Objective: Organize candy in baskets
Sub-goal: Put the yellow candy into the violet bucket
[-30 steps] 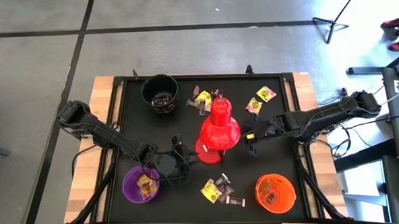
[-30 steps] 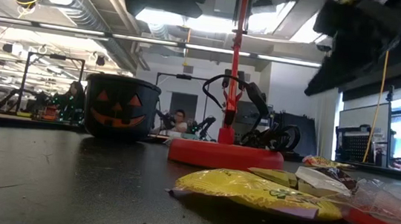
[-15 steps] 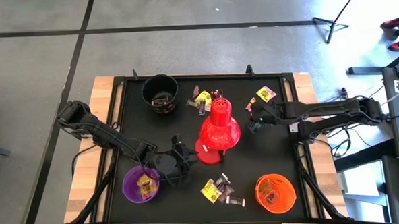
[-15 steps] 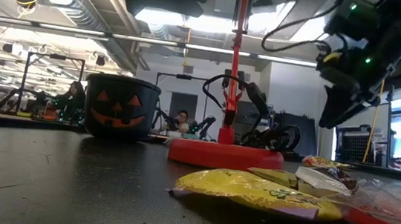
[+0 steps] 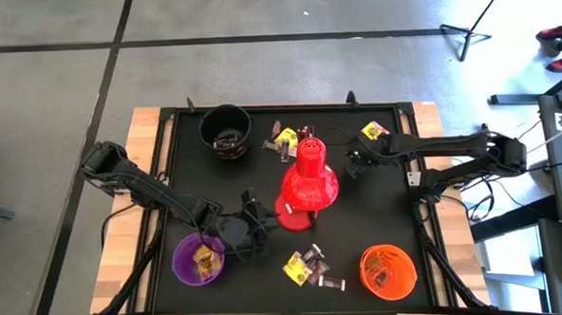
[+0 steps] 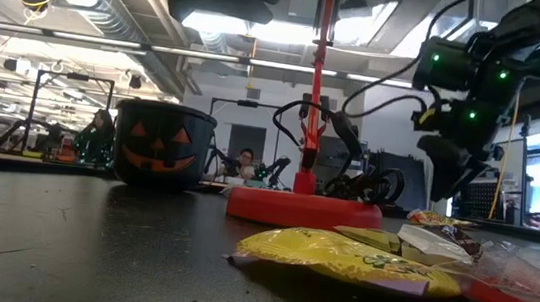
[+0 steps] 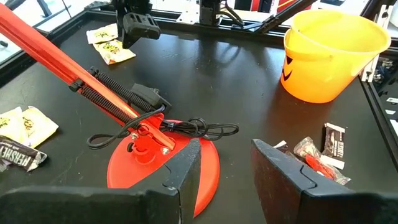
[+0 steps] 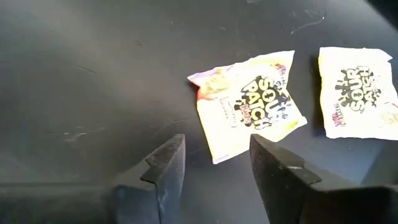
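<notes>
Three baskets stand on the black mat: a black one [image 5: 226, 131] at the far left, a purple one [image 5: 198, 259] at the near left, an orange one [image 5: 388, 271] at the near right. Two yellow candy packets [image 8: 249, 106] [image 8: 357, 93] lie flat at the far right. My right gripper [image 8: 214, 171] [image 5: 357, 160] hangs open just above them, pointing steeply down and touching nothing. My left gripper [image 7: 227, 165] [image 5: 255, 225] stands open beside the red lamp's base [image 7: 161, 155], nothing between its fingers. More candy lies near the far edge [image 5: 285, 141] and near the front [image 5: 309, 265].
A red desk lamp [image 5: 308, 180] stands mid-table, its arm and cord [image 7: 186, 129] stretching toward the far side. The purple and black baskets hold some candy. A raised frame [image 5: 425, 199] borders the mat. Bare mat lies between the lamp and the orange basket.
My right gripper has swung from beside the lamp toward the table's far edge, sunk lower and tipped to point more steeply down, ending over the yellow packets at the far right. The candy and baskets have stayed where they were.
</notes>
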